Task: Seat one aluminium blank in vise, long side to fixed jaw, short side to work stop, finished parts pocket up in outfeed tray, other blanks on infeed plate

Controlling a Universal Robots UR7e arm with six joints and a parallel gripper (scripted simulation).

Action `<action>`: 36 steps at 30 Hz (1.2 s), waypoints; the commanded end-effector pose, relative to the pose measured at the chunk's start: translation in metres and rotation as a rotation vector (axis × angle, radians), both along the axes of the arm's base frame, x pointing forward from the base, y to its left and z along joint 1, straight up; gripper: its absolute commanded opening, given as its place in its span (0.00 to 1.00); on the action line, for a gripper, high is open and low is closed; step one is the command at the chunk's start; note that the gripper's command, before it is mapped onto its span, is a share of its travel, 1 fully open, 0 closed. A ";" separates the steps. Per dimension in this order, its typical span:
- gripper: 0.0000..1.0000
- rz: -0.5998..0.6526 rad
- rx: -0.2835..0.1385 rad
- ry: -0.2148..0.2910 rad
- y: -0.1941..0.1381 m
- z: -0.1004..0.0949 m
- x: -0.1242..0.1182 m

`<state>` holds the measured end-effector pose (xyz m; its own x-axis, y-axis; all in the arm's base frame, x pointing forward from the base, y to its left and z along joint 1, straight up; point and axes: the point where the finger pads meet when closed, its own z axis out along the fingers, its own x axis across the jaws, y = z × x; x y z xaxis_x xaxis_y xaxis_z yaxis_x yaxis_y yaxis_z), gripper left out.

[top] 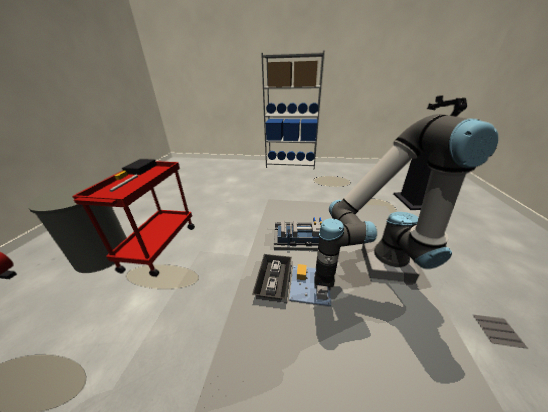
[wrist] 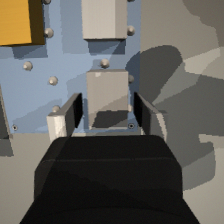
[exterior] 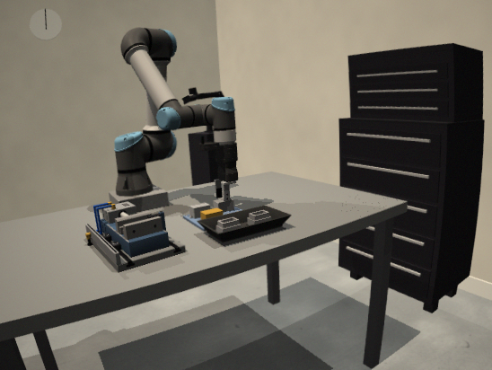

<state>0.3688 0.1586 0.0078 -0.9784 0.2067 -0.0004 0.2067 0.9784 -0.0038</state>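
My gripper (wrist: 108,103) is open, its fingers standing on either side of a grey aluminium blank (wrist: 107,94) that lies flat on the blue infeed plate (wrist: 75,70). A second aluminium blank (wrist: 103,19) lies farther along the plate, and a brass blank (wrist: 17,21) lies at the plate's far left. In the top view the gripper (top: 324,290) is low over the plate's near corner. The black outfeed tray (top: 272,282) holds two finished parts, pocket up. The vise (exterior: 135,231) stands open; I see no blank in its gap.
Locating pins (wrist: 52,80) stick up from the infeed plate around the blanks. The tray (exterior: 247,221) lies right beside the plate. The robot base (exterior: 135,180) stands behind the vise. A black drawer cabinet (exterior: 410,166) stands beyond the table's end.
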 end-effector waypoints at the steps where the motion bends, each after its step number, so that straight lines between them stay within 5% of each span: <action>1: 1.00 0.000 0.000 -0.001 0.000 0.000 0.000; 36: 1.00 0.000 0.000 -0.001 0.000 -0.012 0.000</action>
